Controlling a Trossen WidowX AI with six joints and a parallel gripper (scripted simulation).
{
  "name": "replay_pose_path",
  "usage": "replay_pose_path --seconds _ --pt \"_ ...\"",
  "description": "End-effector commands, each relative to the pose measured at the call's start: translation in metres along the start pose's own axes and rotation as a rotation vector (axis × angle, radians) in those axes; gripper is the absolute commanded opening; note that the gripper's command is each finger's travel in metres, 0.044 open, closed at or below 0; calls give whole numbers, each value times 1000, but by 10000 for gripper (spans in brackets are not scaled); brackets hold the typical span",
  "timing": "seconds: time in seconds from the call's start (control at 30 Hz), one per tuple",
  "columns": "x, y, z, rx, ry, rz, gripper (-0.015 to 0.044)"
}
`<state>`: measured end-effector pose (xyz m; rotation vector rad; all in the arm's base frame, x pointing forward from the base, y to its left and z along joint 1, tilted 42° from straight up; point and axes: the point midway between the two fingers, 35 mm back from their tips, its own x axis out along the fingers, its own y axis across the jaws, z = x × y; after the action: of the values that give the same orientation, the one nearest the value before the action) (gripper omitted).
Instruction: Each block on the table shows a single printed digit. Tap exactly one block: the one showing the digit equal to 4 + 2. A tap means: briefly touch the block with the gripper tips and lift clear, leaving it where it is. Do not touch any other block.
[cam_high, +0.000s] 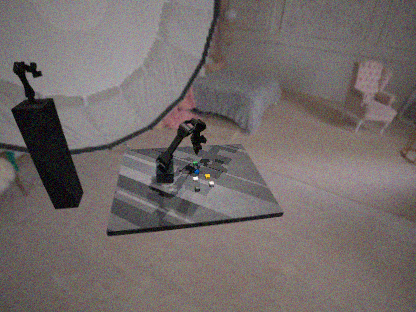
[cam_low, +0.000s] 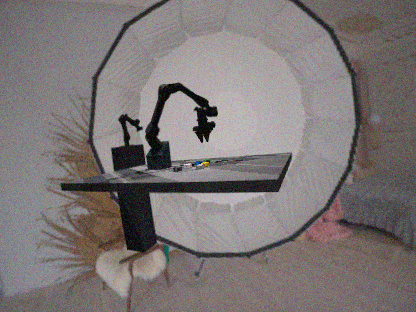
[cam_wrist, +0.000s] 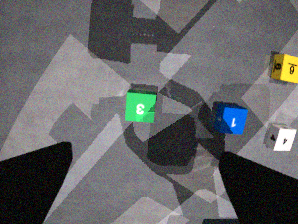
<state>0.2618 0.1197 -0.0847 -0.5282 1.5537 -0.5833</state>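
In the wrist view, the gripper (cam_wrist: 143, 183) hung high above the table (cam_wrist: 60, 76), fingers spread wide with nothing between them — both cut off by the lower edge. Just beyond, the green block (cam_wrist: 140, 107) lay between the fingers' lines, its white digit blurred but looking like a 3. To its right sat the blue block (cam_wrist: 232, 119), marked 1, then a white block (cam_wrist: 281, 139) with a dark digit, perhaps 4. Farthest right, the yellow block (cam_wrist: 285, 68) was cut by the frame edge — its digit perhaps 6.
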Motion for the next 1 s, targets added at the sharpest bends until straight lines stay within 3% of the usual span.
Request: replay_pose_path --seconds 0.0,0.63,0.97 --pt "2 11 1 17 9 0 400" --pt "2 8 2 14 10 1 400" --pt "1 -137 55 -3 13 7 400"
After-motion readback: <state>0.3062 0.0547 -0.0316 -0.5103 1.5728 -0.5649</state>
